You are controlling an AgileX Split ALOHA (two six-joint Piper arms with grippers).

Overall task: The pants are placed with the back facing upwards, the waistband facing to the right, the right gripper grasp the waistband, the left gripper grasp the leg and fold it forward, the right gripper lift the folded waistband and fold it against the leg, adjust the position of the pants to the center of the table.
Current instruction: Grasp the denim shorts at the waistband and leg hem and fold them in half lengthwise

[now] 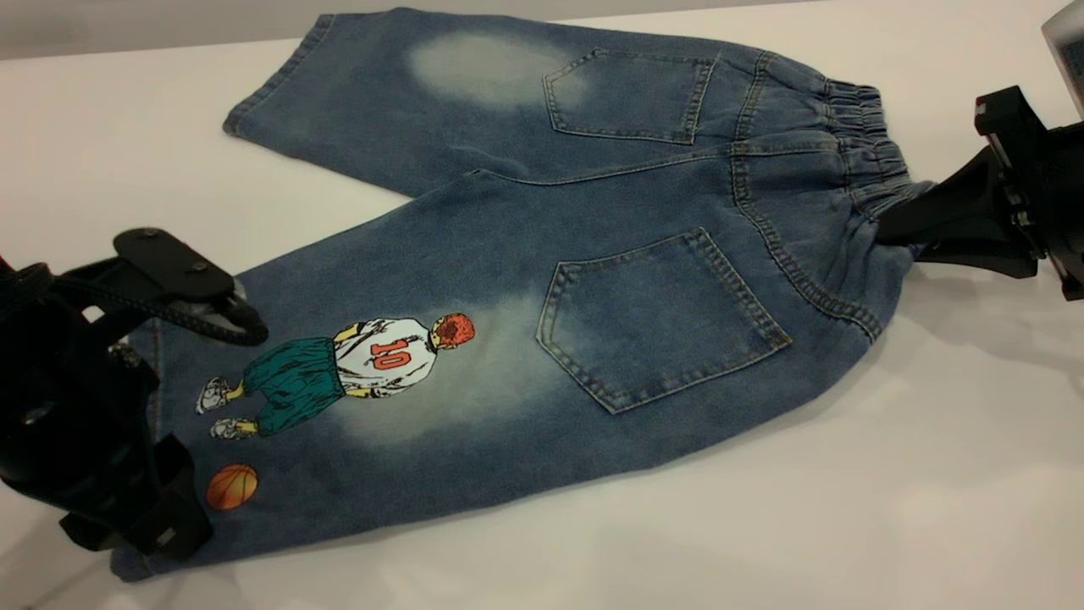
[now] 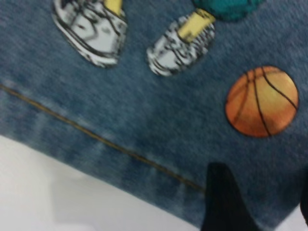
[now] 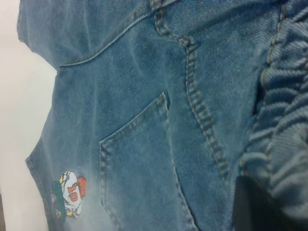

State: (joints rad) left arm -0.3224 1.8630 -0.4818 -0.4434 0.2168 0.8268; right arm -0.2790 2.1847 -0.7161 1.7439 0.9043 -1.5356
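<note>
The pants (image 1: 542, 254) lie flat on the white table (image 1: 847, 508), back pockets up. The ruffled waistband (image 1: 864, 144) faces right. My right gripper (image 1: 889, 227) comes in from the right edge and is shut on the waistband's near corner, where the denim bunches. In the right wrist view a dark finger (image 3: 250, 207) lies against the waistband (image 3: 284, 120). The leg (image 1: 373, 398) with the number 10 player and an orange ball (image 1: 231, 486) points left. My left gripper (image 1: 190, 407) stands open over its hem (image 2: 96, 139), its fingers (image 2: 221, 202) wide apart beside the ball (image 2: 262, 101).
The plain leg (image 1: 381, 93) reaches toward the table's far edge at the back left. Bare white tabletop lies in front of the shorts and to the right front.
</note>
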